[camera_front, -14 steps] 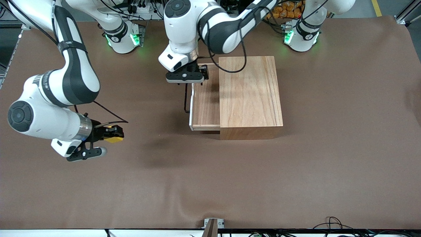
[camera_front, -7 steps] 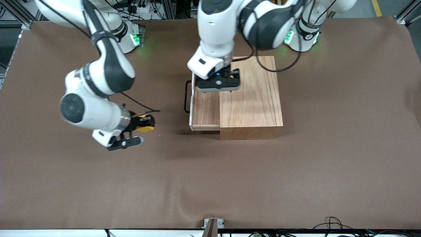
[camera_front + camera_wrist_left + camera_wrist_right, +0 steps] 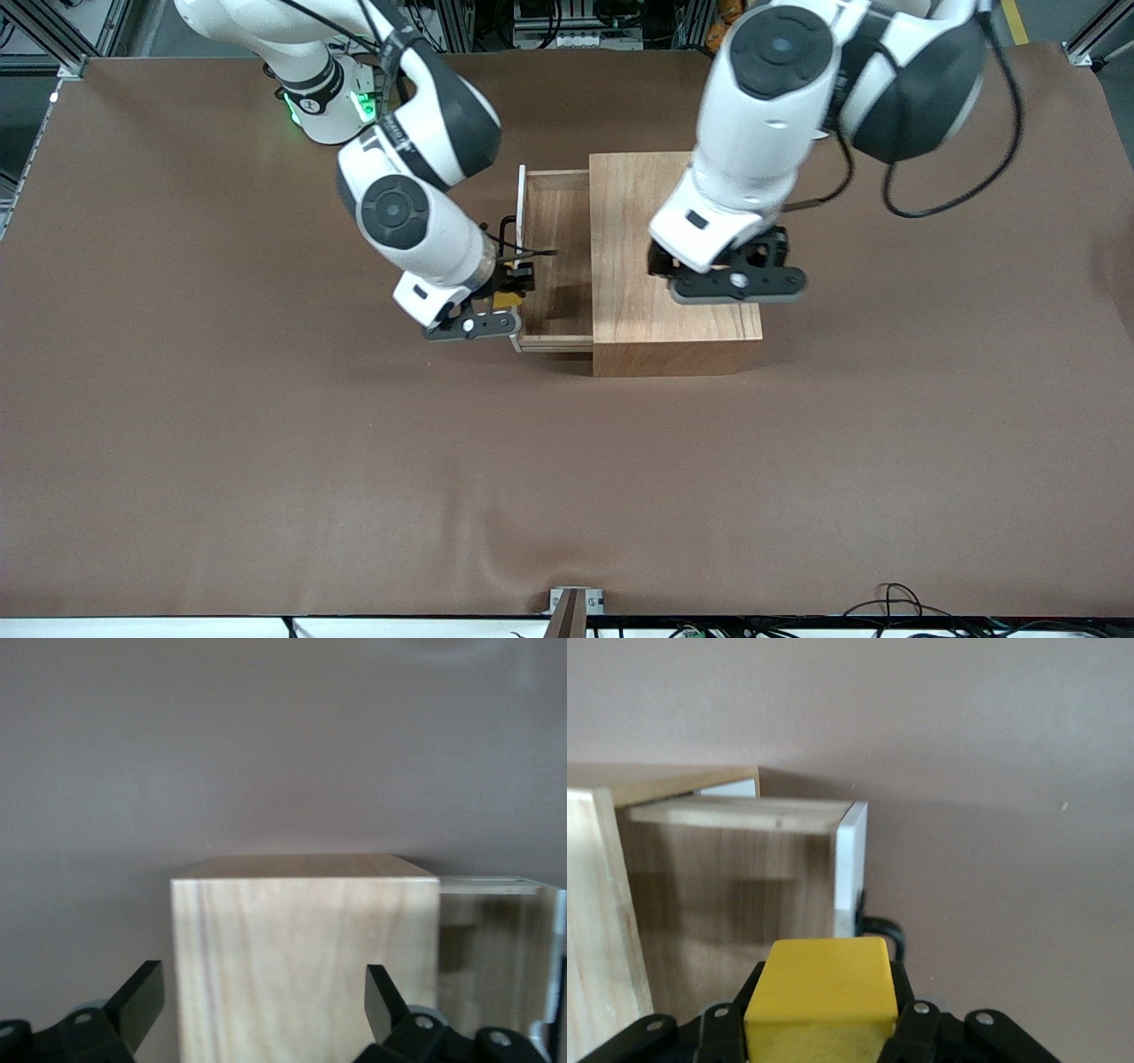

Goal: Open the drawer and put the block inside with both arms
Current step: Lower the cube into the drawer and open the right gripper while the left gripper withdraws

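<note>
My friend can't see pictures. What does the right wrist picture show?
The right claw is shut on a yellow block. It is over the front edge of the open wooden drawer, which sticks out of a wooden box on a brown table.

Two white arms [image 3: 416, 195] with black joint sections and round black caps; thin black cables loop along them. One white base [image 3: 323, 102] glows green. Each black tool [image 3: 740, 285] carries small pale screws.
</note>
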Available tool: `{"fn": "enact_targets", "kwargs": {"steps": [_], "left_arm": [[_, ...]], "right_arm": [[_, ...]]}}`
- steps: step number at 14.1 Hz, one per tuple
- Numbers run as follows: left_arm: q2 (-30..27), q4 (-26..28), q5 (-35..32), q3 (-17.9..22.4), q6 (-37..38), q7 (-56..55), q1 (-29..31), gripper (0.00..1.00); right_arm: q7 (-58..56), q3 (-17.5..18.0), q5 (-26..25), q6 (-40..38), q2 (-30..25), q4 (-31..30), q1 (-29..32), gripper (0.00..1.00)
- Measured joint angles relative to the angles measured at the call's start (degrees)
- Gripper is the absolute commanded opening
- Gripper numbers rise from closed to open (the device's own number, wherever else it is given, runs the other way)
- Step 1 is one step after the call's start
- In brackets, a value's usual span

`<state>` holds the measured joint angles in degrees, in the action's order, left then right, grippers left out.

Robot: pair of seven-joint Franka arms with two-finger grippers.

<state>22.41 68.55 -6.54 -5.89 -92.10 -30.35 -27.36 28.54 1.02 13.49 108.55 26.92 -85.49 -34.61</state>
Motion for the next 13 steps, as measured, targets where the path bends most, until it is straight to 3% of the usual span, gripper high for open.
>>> {"fn": "enact_targets", "kwargs": {"steps": [7,10,11,12,13], "left_arm": [[-1.74,0.08,3.71,-0.34,2.37,17.05,12.76,1.00],[-3.21,0.15,3.79,-3.24,4.36,22.04,19.52,1.00],[-4.06,0.21,3.95,-3.81,5.19,23.03,21.41,1.00],[-5.03,0.35,4.08,-3.94,6.12,23.60,22.56,1.00],[-6.21,0.61,4.10,-4.07,7.39,23.66,23.47,1.00]], "right_arm": [[6.50,-0.15,-0.02,3.85,3.14,-1.15,-5.49,0.15],[7.82,-0.13,-0.02,7.45,5.08,-1.96,-7.22,0.17],[8.07,-0.13,-0.02,8.09,5.42,-2.28,-7.58,0.24],[8.15,-0.13,-0.02,8.27,5.53,-2.42,-7.77,0.52],[8.18,-0.13,-0.01,8.27,5.53,-2.49,-7.80,1.00]]}}
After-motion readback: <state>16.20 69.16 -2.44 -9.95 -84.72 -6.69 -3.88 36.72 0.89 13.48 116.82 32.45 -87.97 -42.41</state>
